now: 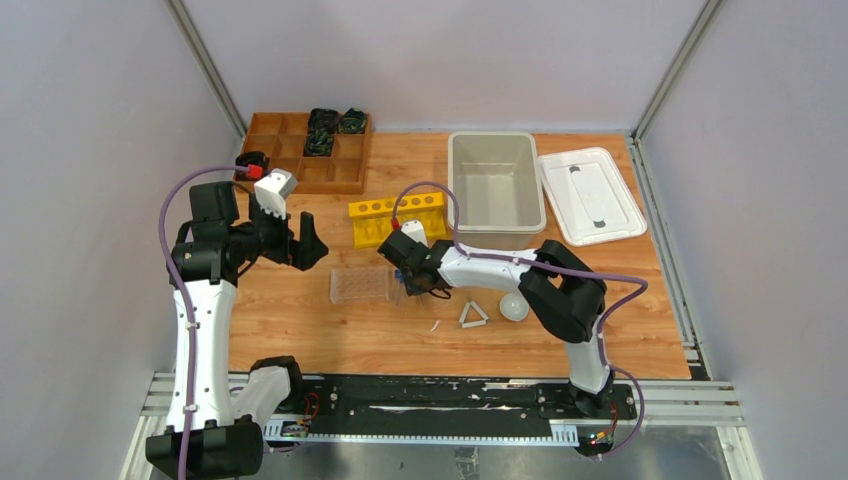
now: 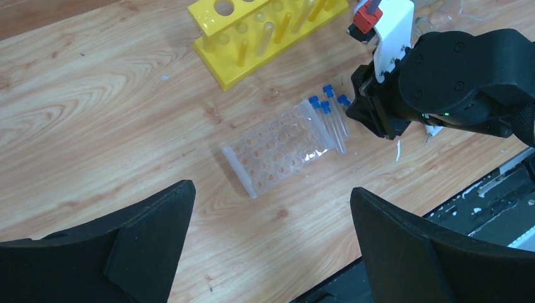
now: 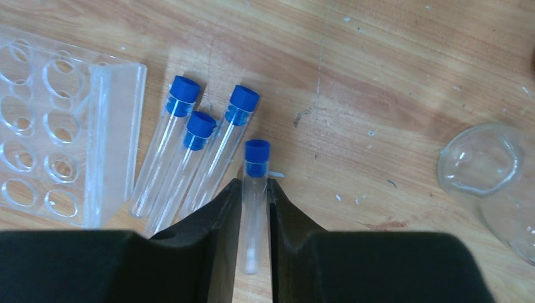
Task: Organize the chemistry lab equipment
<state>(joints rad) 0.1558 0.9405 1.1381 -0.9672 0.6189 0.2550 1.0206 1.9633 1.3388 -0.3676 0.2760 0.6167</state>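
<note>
Blue-capped tubes [image 3: 189, 158] are lying on the table [image 3: 378, 63] just beside the clear rack [image 3: 63, 126]. Why there?
— Awaiting slotting, likely. Right gripper [image 3: 254, 183] is pinching a fourth tube [image 3: 254, 221]; left gripper [image 2: 271, 189] is hovering, fingers spread.

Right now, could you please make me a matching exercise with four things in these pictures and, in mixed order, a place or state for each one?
Things:
1. left claw
2. right claw
3. clear rack
4. white lid

Places or states:
A. right of the pale bin in the top view
B. closed on one blue-capped tube
C. wide open, holding nothing
D. lying flat beside three loose tubes

Pairs: 1-C, 2-B, 3-D, 4-A
</note>
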